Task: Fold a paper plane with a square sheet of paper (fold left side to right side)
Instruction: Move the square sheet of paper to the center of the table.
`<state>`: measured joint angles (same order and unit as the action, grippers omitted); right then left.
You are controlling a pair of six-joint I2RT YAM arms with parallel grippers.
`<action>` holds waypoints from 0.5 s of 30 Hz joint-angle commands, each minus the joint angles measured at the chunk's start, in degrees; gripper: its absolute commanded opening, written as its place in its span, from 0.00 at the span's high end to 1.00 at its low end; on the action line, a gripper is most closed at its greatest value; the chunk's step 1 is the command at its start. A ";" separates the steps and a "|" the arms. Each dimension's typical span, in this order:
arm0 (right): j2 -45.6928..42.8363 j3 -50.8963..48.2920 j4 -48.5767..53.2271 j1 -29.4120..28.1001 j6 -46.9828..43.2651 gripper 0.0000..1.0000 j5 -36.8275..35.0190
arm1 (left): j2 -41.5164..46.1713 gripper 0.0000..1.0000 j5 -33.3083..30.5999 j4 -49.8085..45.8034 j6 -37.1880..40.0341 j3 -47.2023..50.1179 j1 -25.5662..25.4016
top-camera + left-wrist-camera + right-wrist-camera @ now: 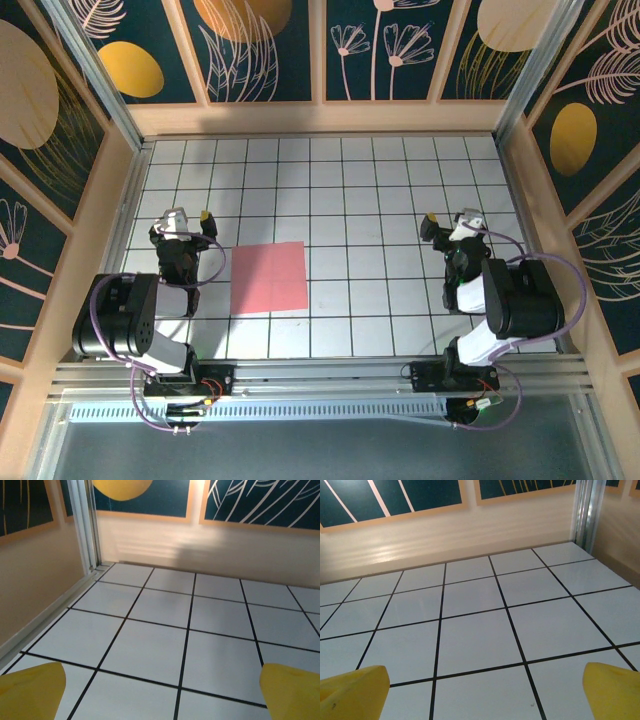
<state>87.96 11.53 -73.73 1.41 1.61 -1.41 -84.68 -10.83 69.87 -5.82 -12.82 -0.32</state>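
The square sheet of paper (269,277), salmon-pink and unmarked, lies flat on the white grid tiles left of the table's middle in the top view. My left gripper (184,217) hovers just left of the sheet, apart from it, open and empty. In the left wrist view the left gripper (162,692) has yellow fingertips (30,690) spread wide over bare tiles. My right gripper (452,222) stands far to the right, open. The right gripper (485,692) shows yellow fingertips (352,690) wide apart with nothing between them. No paper plane is in view.
Wooden walls with dark floral panels (320,50) enclose the tiled table (380,200) on three sides. A metal corner post (85,525) stands at the far left and another post (587,512) at the far right. Purple cables (560,275) loop round both arms.
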 commanded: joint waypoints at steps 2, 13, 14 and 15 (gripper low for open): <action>-9.97 1.75 9.64 0.28 0.86 0.01 -0.38 | 11.56 0.01 -0.44 -14.07 -1.66 -4.38 0.32; -29.74 10.97 45.26 1.12 17.49 0.01 11.08 | 20.60 0.04 15.37 -64.23 -27.18 -22.12 0.32; -30.72 11.54 47.66 1.22 19.22 0.01 13.37 | 20.30 0.10 18.58 -66.82 -28.22 -22.38 0.32; -31.36 11.82 49.06 1.20 20.66 0.01 15.20 | 20.02 0.16 21.22 -68.70 -29.48 -22.00 0.32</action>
<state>58.52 21.67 -35.62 2.20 15.35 6.72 -63.55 -1.04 17.54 -27.40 -34.41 -0.27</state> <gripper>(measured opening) 0.992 0.882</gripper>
